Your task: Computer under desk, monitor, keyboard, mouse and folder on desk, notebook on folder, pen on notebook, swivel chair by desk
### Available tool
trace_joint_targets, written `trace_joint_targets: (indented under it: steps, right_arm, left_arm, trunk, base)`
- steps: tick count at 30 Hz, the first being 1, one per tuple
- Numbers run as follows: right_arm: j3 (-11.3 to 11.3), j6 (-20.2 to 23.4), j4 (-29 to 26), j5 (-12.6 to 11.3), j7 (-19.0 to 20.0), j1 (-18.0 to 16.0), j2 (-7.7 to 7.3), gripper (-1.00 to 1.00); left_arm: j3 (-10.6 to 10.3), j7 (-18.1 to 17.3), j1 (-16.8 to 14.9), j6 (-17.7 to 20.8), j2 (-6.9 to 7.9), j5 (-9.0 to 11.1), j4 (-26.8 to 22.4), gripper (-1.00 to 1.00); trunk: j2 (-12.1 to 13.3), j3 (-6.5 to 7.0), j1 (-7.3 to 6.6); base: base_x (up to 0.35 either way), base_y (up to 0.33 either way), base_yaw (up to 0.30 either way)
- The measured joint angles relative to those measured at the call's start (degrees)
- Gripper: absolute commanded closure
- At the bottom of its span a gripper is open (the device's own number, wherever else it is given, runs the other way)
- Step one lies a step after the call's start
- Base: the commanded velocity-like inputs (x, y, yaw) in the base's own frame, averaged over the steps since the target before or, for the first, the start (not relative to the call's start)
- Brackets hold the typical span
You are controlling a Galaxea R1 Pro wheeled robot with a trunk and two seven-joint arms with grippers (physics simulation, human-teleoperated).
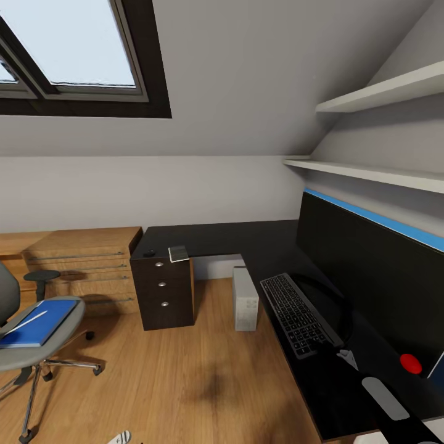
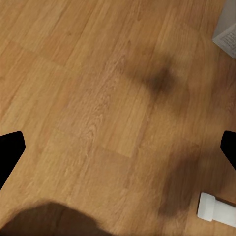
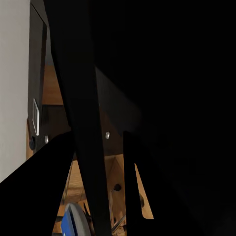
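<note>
on the swivel chair, blue folder

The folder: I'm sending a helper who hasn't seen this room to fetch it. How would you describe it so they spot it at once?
Look to the grey swivel chair on the wooden floor, left of the black desk. The folder lies flat on its seat, with a slim white pen on top. It is bright blue, the only thing of that colour on the chair.
</note>
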Motion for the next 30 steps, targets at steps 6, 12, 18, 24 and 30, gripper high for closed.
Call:
trace_joint_targets:
  steps: [6,12,18,24,30]
  right_arm:
    - [0.01,0.00,0.00,-0.01,0.00,0.00,0.00,1.00]
    - [0.01,0.00,0.00,-0.01,0.00,0.00,0.00,1.00]
    - [0.02,0.00,0.00,-0.01,0.00,0.00,0.00,1.00]
    - [0.01,0.00,0.00,0.01,0.00,0.00,0.00,1.00]
    - [0.00,0.00,0.00,0.02,0.00,0.00,0.00,1.00]
  left_arm:
    - [-0.02,-0.01,0.00,0.00,0.00,0.00,0.00,-1.00]
    - [-0.06,-0.01,0.00,0.00,0.00,0.00,0.00,-1.00]
    - [-0.06,-0.01,0.00,0.00,0.00,0.00,0.00,-1.00]
    - [-0.06,-0.01,0.00,0.00,0.00,0.00,0.00,-1.00]
    - [-0.07,-0.01,0.00,0.00,0.00,0.00,0.00,-1.00]
  trunk:
    - [0.00,0.00,0.00]
    - [0.00,0.00,0.00]
    - [0.00,0.00,0.00]
    - [0.00,0.00,0.00]
    - [0.00,0.00,0.00]
  base:
    - [0.000,0.000,0.000]
    - [0.000,0.000,0.000]
    - [0.000,0.000,0.000]
    - [0.000,0.000,0.000]
    - [0.000,0.000,0.000]
